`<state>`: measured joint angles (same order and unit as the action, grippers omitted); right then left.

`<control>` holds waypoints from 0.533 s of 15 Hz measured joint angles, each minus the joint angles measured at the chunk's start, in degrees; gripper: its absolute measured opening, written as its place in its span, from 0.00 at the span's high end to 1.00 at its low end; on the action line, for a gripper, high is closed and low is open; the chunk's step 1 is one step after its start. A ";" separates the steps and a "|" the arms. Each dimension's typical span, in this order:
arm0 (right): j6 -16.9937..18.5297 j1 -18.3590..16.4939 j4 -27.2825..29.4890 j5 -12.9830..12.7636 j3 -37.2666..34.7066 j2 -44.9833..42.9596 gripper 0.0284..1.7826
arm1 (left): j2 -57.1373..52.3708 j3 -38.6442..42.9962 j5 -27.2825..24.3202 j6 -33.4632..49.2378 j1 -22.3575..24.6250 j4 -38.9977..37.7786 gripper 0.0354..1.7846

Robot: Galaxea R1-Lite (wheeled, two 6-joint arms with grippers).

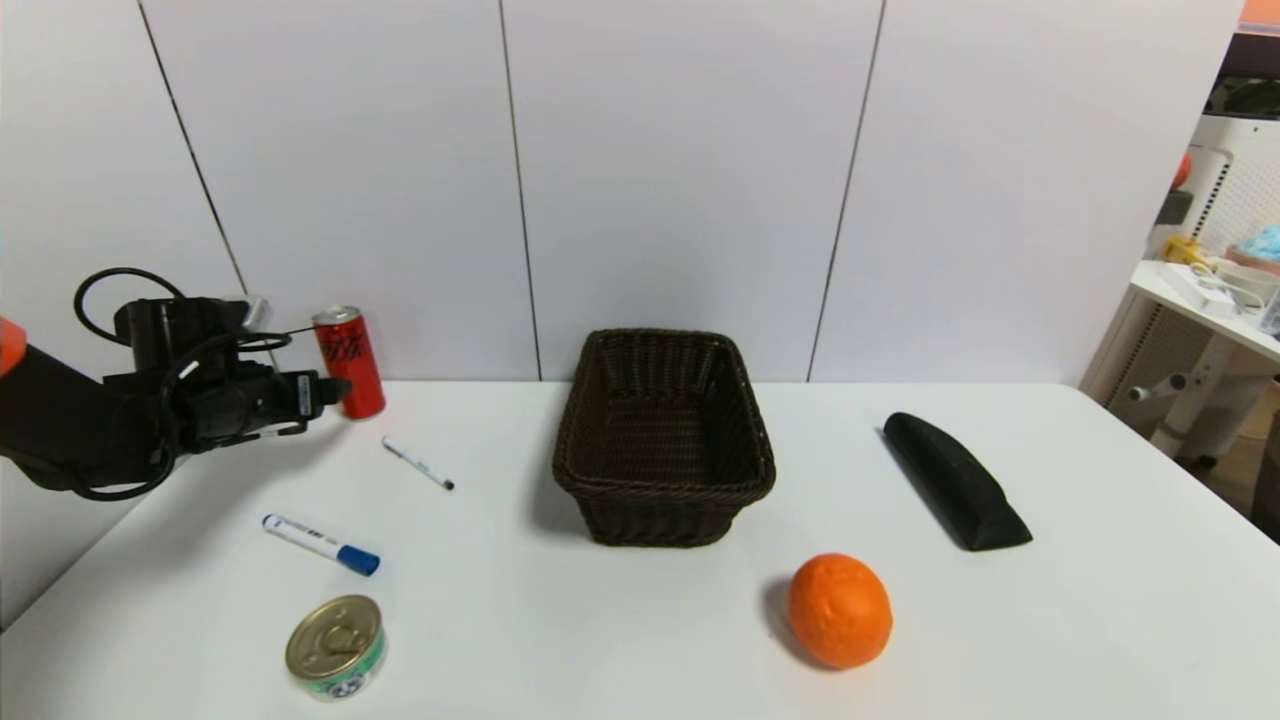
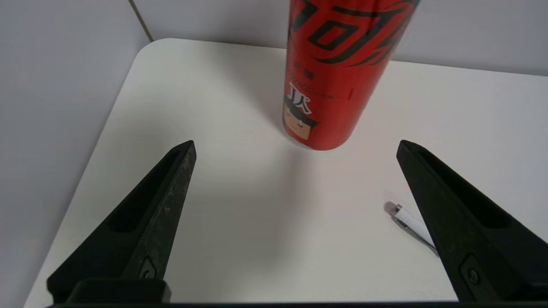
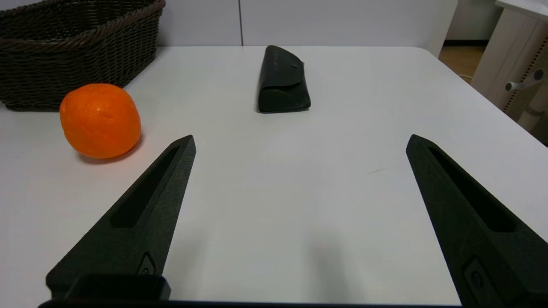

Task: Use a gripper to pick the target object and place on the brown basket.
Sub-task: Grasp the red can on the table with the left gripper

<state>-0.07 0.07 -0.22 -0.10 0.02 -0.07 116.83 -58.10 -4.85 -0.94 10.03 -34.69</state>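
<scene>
Green-label tin (image 1: 335, 647) sits nearest, front left; not my target. Blue-capped marker (image 1: 320, 544) and thin pen (image 1: 417, 463) lie behind it. My left gripper (image 2: 295, 147) hangs spread wide, holding nothing, just short of the red can (image 1: 349, 361), which stands upright at the far left by the wall, well apart from the brown basket (image 1: 663, 484) at table centre. Can looks rigid but thin-walled, smooth, probably slippery, tall so tippy; I'd pinch mid-body, below the lettering, moderate squeeze. My right gripper (image 3: 299, 143) is parked over the table's right side, also spread and empty, near the orange (image 3: 100, 120) and black case (image 3: 282, 81).
</scene>
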 joint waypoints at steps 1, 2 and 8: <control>0.02 0.00 -0.02 0.02 0.00 0.00 0.05 | 0.15 -0.24 -1.38 0.09 0.05 0.05 0.06; 0.00 0.00 -0.02 0.02 0.00 0.00 0.05 | 0.30 -0.33 -2.23 0.15 0.18 0.00 0.06; 0.02 0.00 -0.02 0.00 0.00 0.00 0.05 | 2.32 -3.44 -4.05 -0.49 0.51 -2.04 0.06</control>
<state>-0.05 0.07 -0.24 -0.10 0.02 -0.07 119.15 -61.54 -8.90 -1.43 10.54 -36.73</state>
